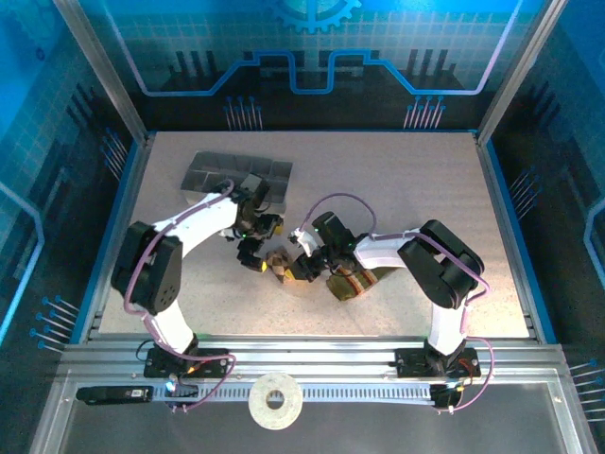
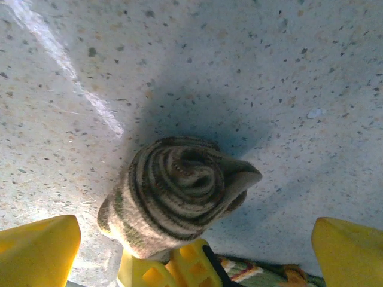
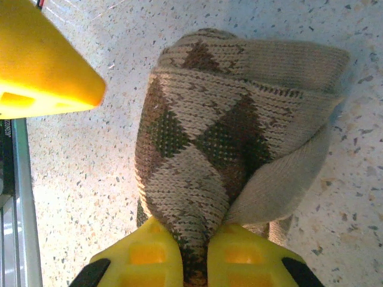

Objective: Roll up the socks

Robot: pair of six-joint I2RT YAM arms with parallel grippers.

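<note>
Closest to the lens in the right wrist view, the right jaws are pinched almost shut on the lower end of the diamond-checkered sock (image 3: pixel 227 137), with a thin fold of knit squeezed between the yellow tips. The sock is already wound into a fat bundle that rests on the speckled surface (image 3: pixel 78 179). A plain beige flap (image 3: pixel 281 191) hangs loose on one side of it. In the left wrist view the same bundle shows end-on as a spiral of layers. The left jaws stand fully open to either side of it, touching nothing and holding nothing.

From above, the bundle lies between the two arms near the middle of the surface. The olive green sock (image 1: pixel 352 284) lies just beside it, partly under the right arm and not yet rolled. The grey tray (image 1: pixel 213 175) sits well apart at the back, left of centre.

Both socks look light, soft and limp. The knit should compress easily and give good friction, so slipping is unlikely. The likelier trouble is springiness, since a roll held only at one end will probably loosen and the flap may unwind. A better hold would be across the body of the roll, pressing all the layers together. The olive sock probably needs a pinch at the toe or cuff edge, where a single layer can be lifted off the surface.
</note>
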